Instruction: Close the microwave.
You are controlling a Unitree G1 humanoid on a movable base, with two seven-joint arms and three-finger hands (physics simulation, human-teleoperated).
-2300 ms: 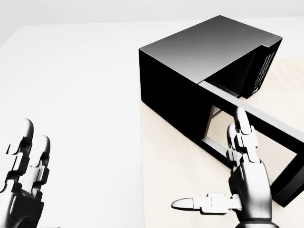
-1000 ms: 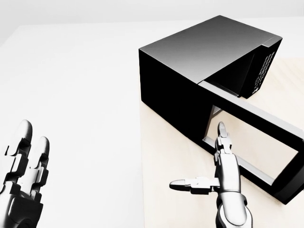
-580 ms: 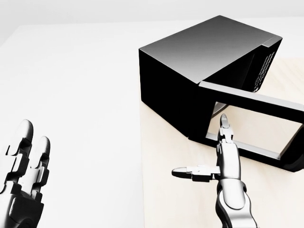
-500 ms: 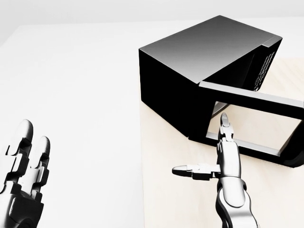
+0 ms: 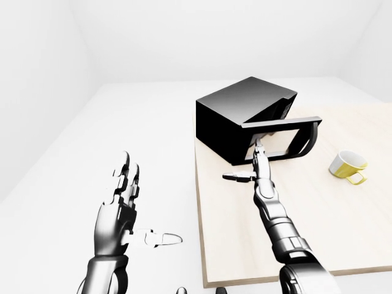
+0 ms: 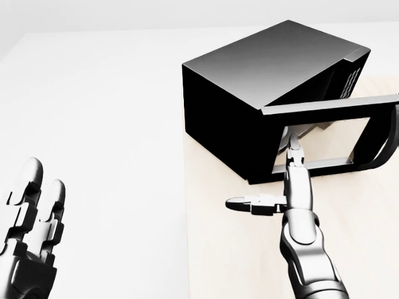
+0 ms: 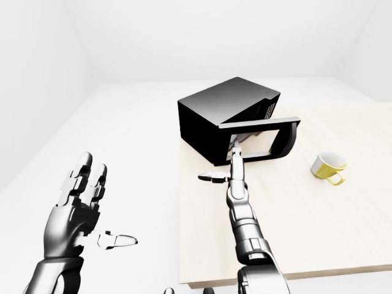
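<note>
The black microwave (image 6: 249, 75) stands at the far left corner of a pale wooden table (image 5: 239, 245). Its windowed door (image 6: 324, 111) hangs partly open and swings out to the right in the head view. My right hand (image 6: 265, 177) is open. Its straight fingers (image 6: 293, 156) point up and rest against the outer face of the door near the hinge side, with the thumb spread to the left. Off the table's left edge my left hand (image 5: 147, 205) is raised, open and holding nothing.
A yellow mug (image 5: 348, 165) sits on the table to the right of the door's free end. The table's left edge (image 5: 197, 202) runs just left of my right arm. White floor and walls surround the table.
The door has swung from wide open to much nearer the microwave body. My right hand has reached further out along with it. The left hand has stayed put.
</note>
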